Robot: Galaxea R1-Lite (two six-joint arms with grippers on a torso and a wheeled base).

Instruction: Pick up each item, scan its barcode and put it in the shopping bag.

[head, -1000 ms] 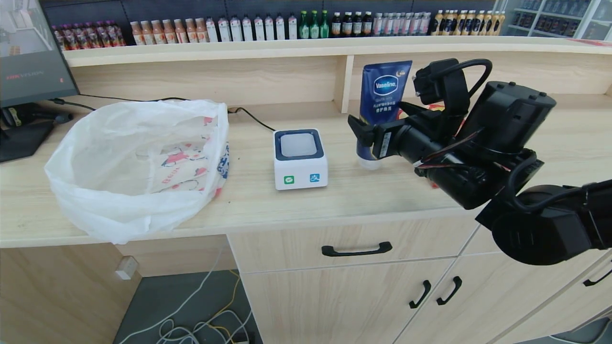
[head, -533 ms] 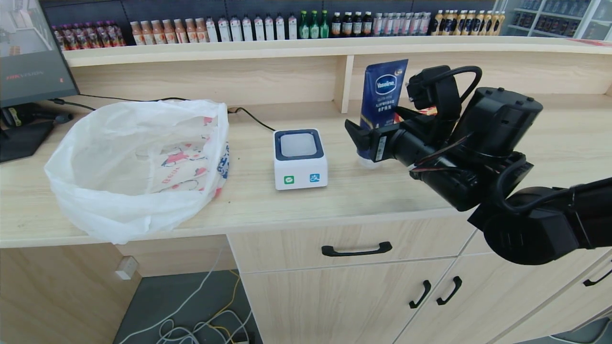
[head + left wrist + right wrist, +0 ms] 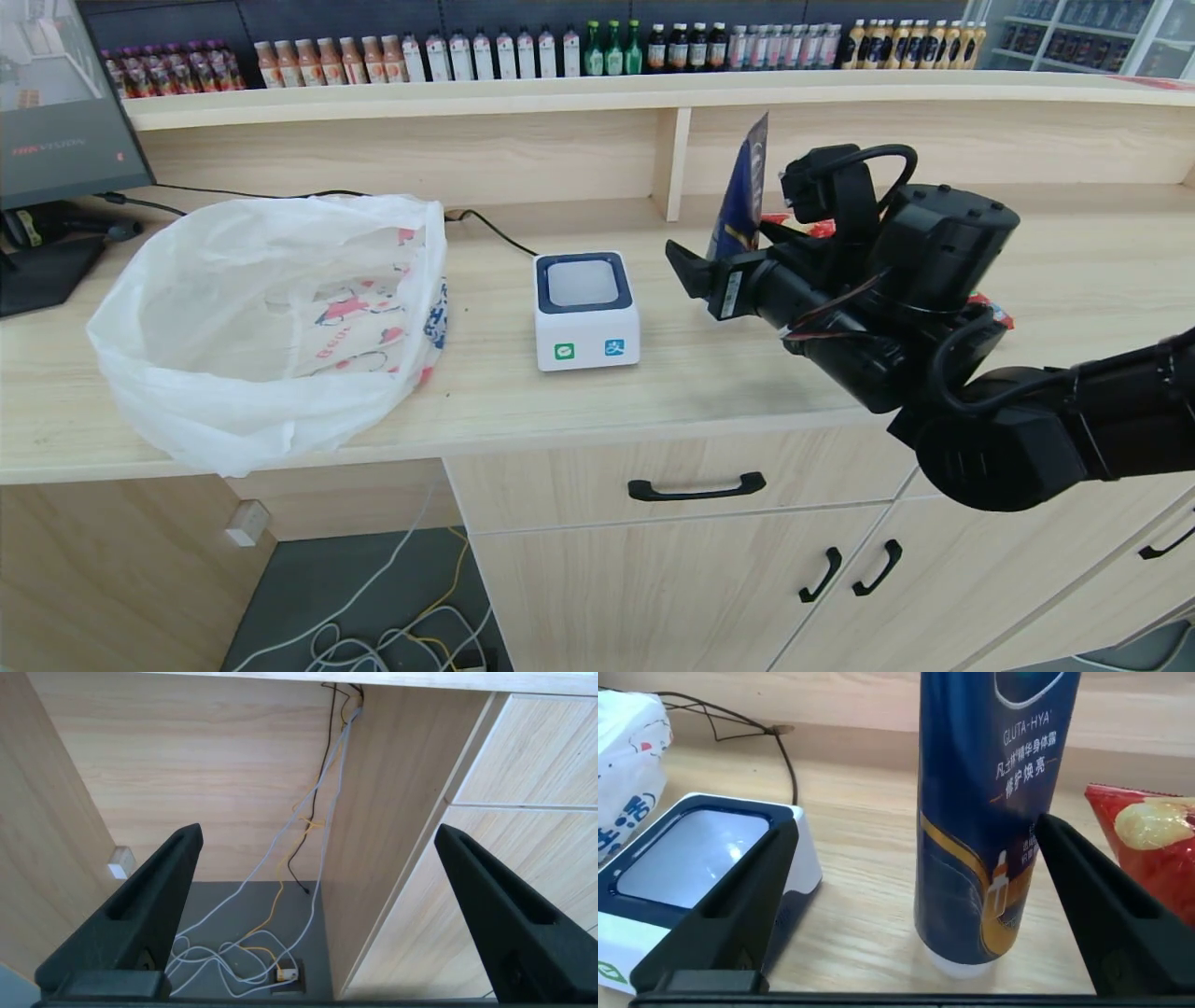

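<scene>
While right tool (image 3: pixel 915 833) straddles it | tube (image 3: pixel 994 784) upright, cap down

Tube (image 3: pixel 990 859) — white lettering in stacked lines on dark blue, Latin caps over another script. Lower down a small bottle pic w/ fine print, too small to read. Scanner (image 3: pixel 586 345) front: two sq. icons, one green, one blue, no words legible. Shopping bag (image 3: pixel 261 317): red + blue printed figures, crumpled, unreadable. Monitor (image 3: pixel 56 112) — tiny logo, illegible.
</scene>
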